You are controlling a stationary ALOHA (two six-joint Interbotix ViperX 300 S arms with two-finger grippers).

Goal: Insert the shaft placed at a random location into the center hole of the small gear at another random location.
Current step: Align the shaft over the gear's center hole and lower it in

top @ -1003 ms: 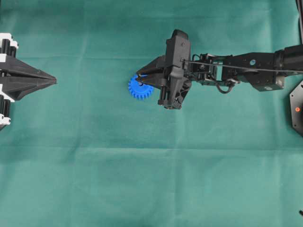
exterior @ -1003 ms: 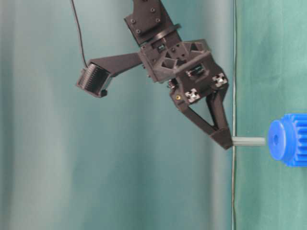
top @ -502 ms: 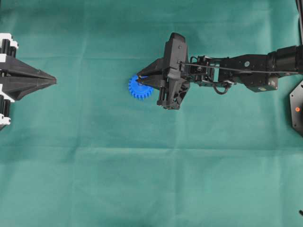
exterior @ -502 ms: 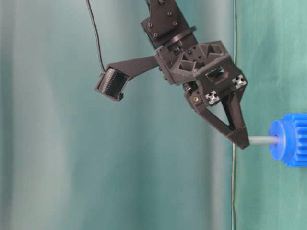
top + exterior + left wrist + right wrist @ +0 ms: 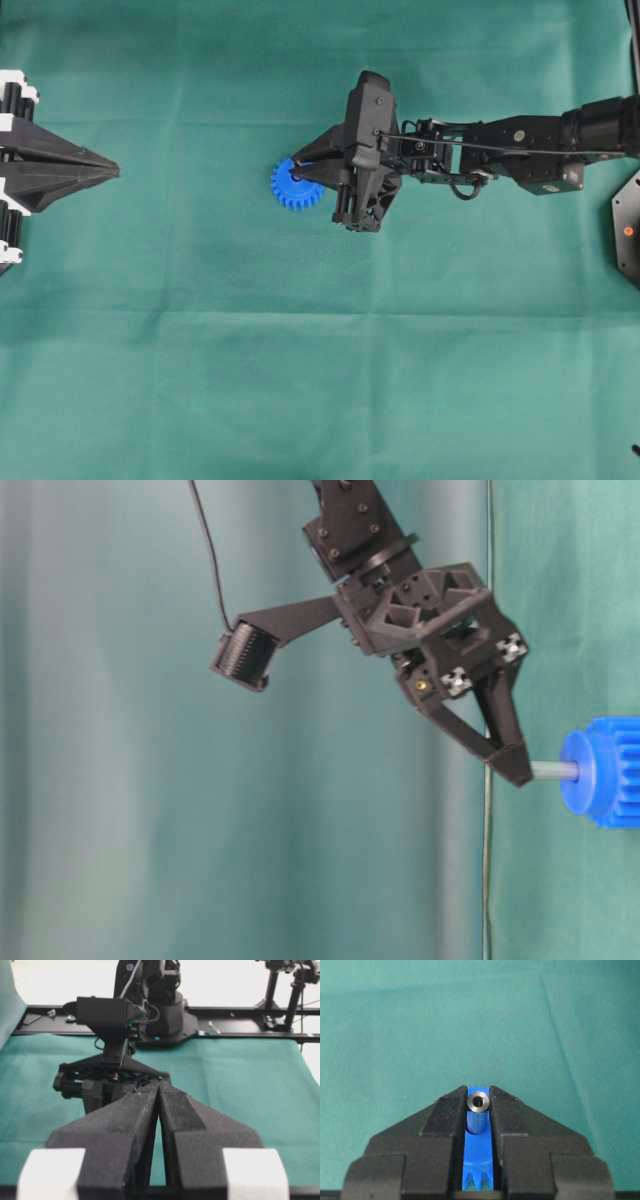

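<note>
The right gripper (image 5: 520, 772), its black fingers (image 5: 447, 1110) clamped on the small silver metal shaft (image 5: 553, 771), has pressed in closer to the bright blue plastic toothed gear (image 5: 603, 771) over the past second. The side view shows less bare metal between the fingertips and the gear's raised hub than a moment ago, and the shaft's far end now sits in the center hole rather than merely lined up with it. Seen from the right wrist, the shaft (image 5: 479, 1110) stands end-on between the fingers, directly over the gear (image 5: 479, 1160). The gear (image 5: 293, 188) rests on the green-clothed tabletop (image 5: 320, 380). Well away from the gear, the left gripper (image 5: 112, 172) idles with its fingers pressed together. Insertion appears under way but unfinished; part of the shaft is exposed.
</note>
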